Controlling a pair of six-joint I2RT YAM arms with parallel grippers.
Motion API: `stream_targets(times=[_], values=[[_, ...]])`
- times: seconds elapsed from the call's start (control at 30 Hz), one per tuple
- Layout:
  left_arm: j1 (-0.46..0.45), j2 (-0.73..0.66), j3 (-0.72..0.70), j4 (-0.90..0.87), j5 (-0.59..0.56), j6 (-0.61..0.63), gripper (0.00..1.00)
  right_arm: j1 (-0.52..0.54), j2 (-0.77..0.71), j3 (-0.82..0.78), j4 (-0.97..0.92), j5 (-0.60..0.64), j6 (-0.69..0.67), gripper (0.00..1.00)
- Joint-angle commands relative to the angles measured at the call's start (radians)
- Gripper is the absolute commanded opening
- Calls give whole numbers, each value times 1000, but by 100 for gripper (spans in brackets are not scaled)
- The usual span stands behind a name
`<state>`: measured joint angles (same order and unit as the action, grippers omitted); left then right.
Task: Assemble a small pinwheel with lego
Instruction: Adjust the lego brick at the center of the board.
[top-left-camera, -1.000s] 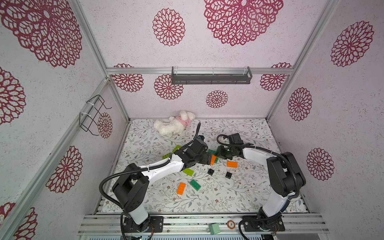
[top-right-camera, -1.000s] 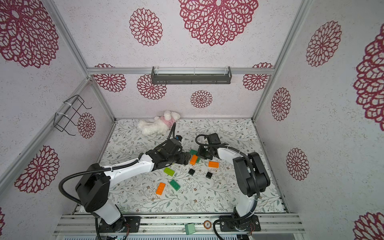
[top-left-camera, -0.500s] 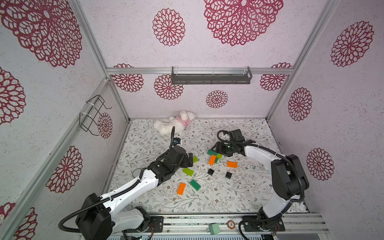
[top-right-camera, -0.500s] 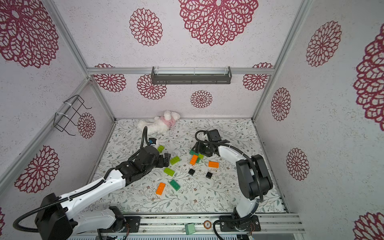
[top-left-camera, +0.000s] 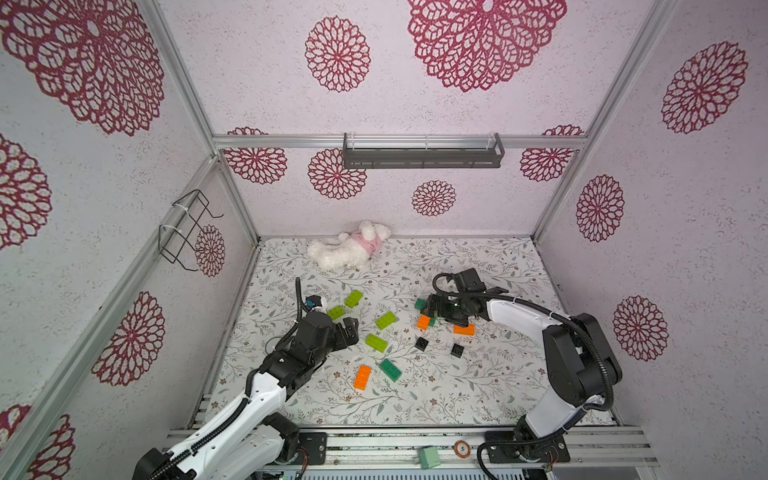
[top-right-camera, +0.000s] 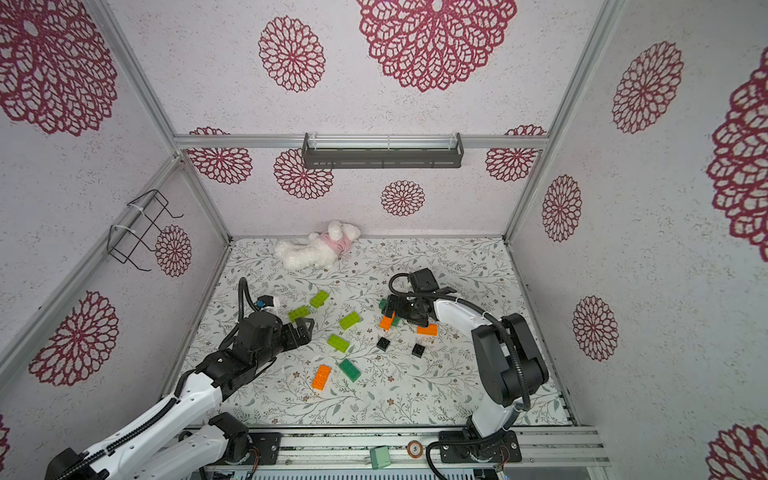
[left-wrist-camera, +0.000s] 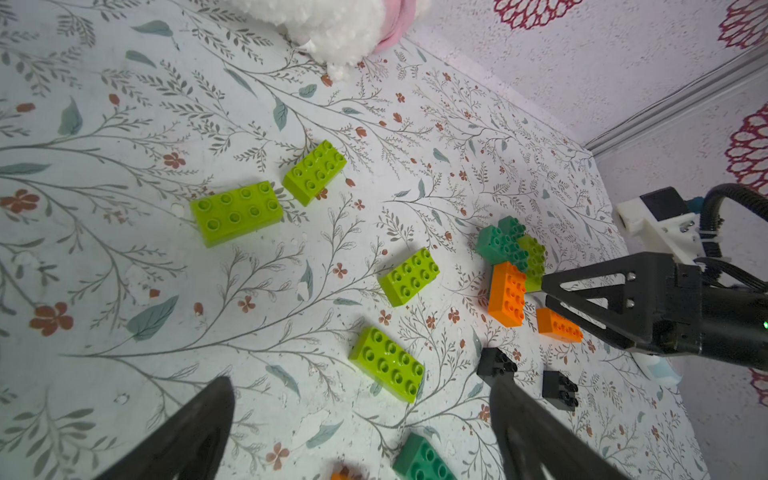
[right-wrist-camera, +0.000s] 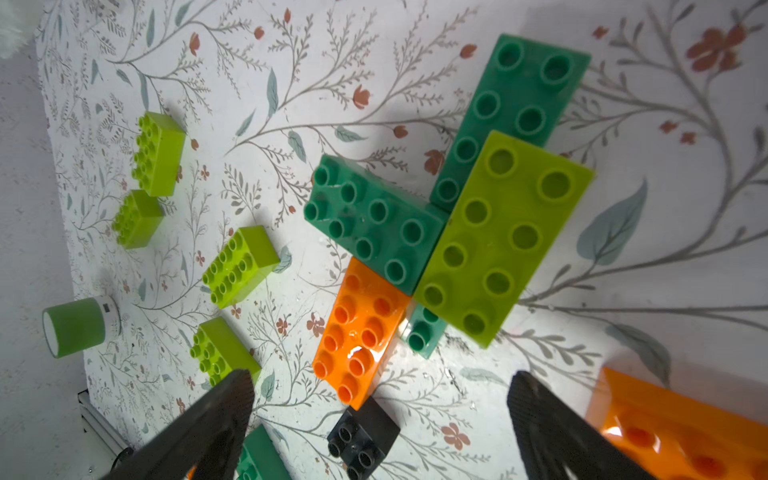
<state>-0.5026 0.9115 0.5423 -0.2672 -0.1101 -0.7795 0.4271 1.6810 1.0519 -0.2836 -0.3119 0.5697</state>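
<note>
Nearest, front rail: a small green block and a round token sit on it.
Front of counter: a loose orange brick and a loose dark green brick lie just beside each other, not touching.
Left tool: jaws wide, holding nothing, well above the counter's left side and pointing toward the lime bricks.
Middle of counter: four lime bricks lie singly, apart. Two black square bricks lie near each other.
Right tool: jaws wide, holding nothing, poised just over the brick cluster.
Brick cluster: one lime, one orange and dark green bricks overlap in a rough cross, right of centre. A second orange brick lies just beside it.
Far edge: a white plush toy lies by the back wall.
Back wall: a grey shelf hangs above.
</note>
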Motion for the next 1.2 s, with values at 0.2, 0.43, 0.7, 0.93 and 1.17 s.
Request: stream_targets(times=[0.2,0.43,0.7,0.93,1.17], values=[[22,64,41,62,59,1,97,31,49,13,52,-2,74,99],[31,81,51,60,51,23,97,55,69,11,84,-18,106,99],[42,92,61,45,55,20,98,97,107,27,154,-33,163,98],[52,102,66,37,51,17,98,131,155,85,224,-17,200,98],[79,133,84,12,74,19,99,136,128,88,243,6,211,98]])
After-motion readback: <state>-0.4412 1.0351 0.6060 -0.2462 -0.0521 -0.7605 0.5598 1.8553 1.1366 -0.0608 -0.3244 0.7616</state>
